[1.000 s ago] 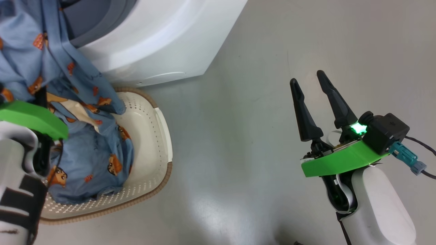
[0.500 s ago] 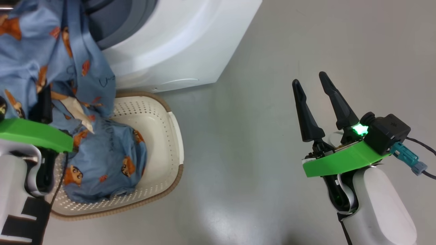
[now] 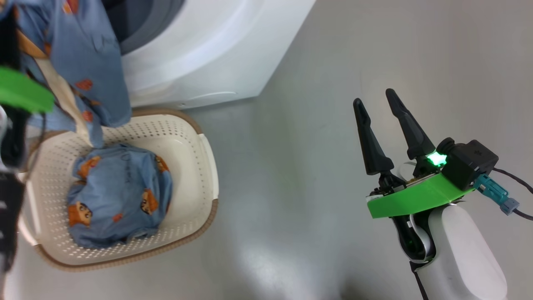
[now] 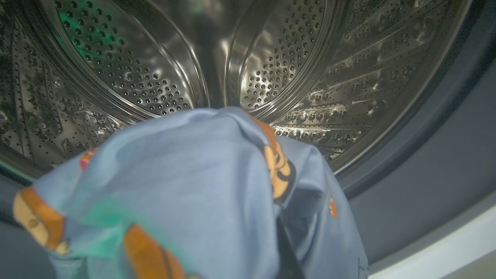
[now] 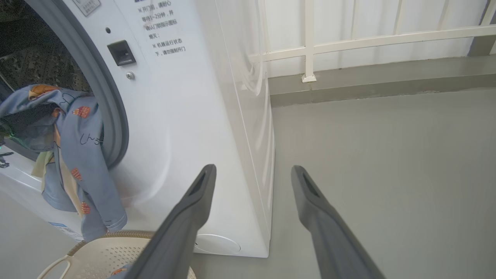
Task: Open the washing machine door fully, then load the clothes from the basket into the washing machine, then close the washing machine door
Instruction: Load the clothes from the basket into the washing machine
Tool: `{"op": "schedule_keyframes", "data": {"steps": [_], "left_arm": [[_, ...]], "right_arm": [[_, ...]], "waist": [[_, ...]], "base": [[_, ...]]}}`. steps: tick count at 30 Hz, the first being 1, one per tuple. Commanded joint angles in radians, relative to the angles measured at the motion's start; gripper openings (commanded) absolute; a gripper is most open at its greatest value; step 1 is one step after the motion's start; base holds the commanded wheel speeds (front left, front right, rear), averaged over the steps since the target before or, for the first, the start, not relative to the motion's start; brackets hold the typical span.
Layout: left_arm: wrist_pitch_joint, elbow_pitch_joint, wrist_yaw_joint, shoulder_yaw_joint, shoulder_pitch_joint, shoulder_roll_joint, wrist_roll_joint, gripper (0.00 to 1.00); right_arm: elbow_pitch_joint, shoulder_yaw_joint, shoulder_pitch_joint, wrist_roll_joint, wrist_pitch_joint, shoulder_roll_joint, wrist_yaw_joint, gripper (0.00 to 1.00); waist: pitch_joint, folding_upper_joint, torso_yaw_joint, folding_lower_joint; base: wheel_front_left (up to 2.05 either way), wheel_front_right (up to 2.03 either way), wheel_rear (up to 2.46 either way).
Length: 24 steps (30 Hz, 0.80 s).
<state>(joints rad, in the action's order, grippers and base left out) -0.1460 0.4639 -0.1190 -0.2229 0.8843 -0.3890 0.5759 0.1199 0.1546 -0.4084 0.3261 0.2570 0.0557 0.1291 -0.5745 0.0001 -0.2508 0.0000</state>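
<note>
My left gripper [image 3: 10, 41] is shut on a light blue garment [image 3: 83, 62] of the clothes, held up at the mouth of the washing machine [image 3: 208, 50]. In the left wrist view the garment [image 4: 186, 186] drapes over my fingers in front of the steel drum [image 4: 271, 58]. Its tail hangs down over the basket [image 3: 208, 166], where another bundled blue garment [image 3: 118, 196] lies. My right gripper [image 3: 377, 98] stands open and empty over bare floor, far right of the basket. The washing machine door is out of view.
Grey floor [image 3: 300, 166] stretches between the basket and my right arm. In the right wrist view a white railing [image 5: 310, 42] and a low grey kerb run behind the washing machine [image 5: 186, 116].
My left gripper has risen with the garment, pulling it out of the basket towards the drum opening. The head view has shifted a little. The right arm has stayed where it was.
</note>
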Motion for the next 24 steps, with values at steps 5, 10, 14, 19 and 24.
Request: {"op": "schedule_keyframes", "data": {"steps": [5, 10, 14, 19, 24], "left_arm": [[0.046, 0.120, 0.002, -0.004, 0.175, -0.062, -0.041, 0.00], [0.041, 0.242, -0.002, -0.033, 0.310, -0.073, -0.073, 0.00], [-0.025, 0.303, -0.003, -0.045, 0.407, -0.085, -0.104, 0.00], [-0.110, 0.303, 0.010, -0.032, 0.486, -0.088, -0.150, 0.00], [-0.115, 0.343, 0.017, -0.011, 0.470, -0.061, -0.160, 1.00]], "right_arm": [[-0.039, 0.034, 0.006, 0.031, 0.005, -0.005, 0.002, 1.00], [-0.050, 0.045, 0.007, 0.048, 0.005, -0.005, 0.002, 1.00], [-0.057, 0.052, 0.006, 0.058, 0.005, -0.005, 0.002, 1.00], [-0.063, 0.049, 0.009, 0.061, 0.005, -0.005, 0.002, 1.00], [-0.056, 0.050, 0.003, 0.058, 0.005, -0.005, 0.002, 1.00]], "waist": [[-0.066, -0.0001, -0.061, 0.0000], [-0.110, -0.0001, -0.097, 0.0000], [-0.136, -0.0001, -0.120, 0.0000], [-0.144, -0.0001, -0.127, 0.0000], [-0.137, -0.0001, -0.116, 0.0000]], "base": [[0.00, 0.00, 0.00], [0.00, 0.00, 0.00], [0.00, 0.00, 0.00], [0.00, 0.00, 0.00], [0.00, 0.00, 0.00]]}}
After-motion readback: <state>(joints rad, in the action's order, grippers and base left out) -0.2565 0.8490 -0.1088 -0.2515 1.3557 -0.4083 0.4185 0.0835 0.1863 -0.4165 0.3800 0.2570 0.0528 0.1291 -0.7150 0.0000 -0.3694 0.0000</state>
